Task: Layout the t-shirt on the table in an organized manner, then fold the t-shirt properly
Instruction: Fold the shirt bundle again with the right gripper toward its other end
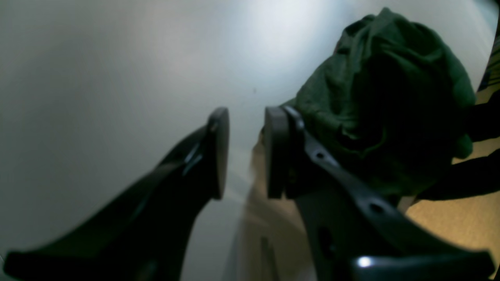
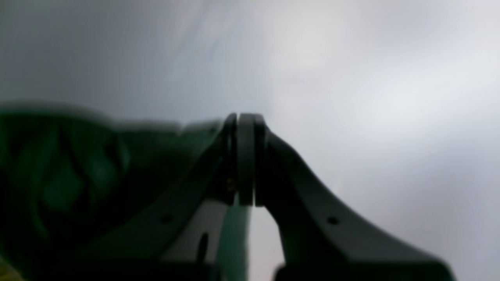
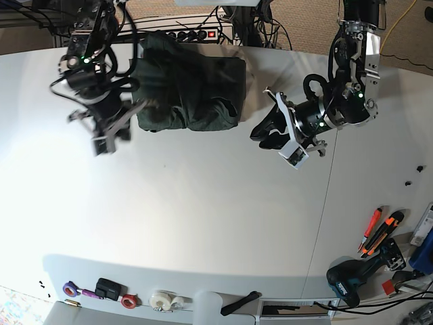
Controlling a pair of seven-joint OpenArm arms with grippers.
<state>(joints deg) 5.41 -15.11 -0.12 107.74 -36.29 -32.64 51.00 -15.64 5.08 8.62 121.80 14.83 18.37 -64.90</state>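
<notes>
We see the crumpled dark green knit t-shirt (image 3: 189, 91) on the wide white smooth table (image 3: 203, 223), our left gripper (image 1: 246, 154) jaws spread, our right gripper (image 2: 245, 160) jaws pressed together on nothing.

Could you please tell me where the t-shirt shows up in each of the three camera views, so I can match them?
Left wrist: the t-shirt is bunched at upper right, beyond the left hand.
Right wrist: blurred green mass at lower left, beside the right hand.
Base: crumpled heap at top centre-left.
Shared landmark: the white table under the shirt.
</notes>
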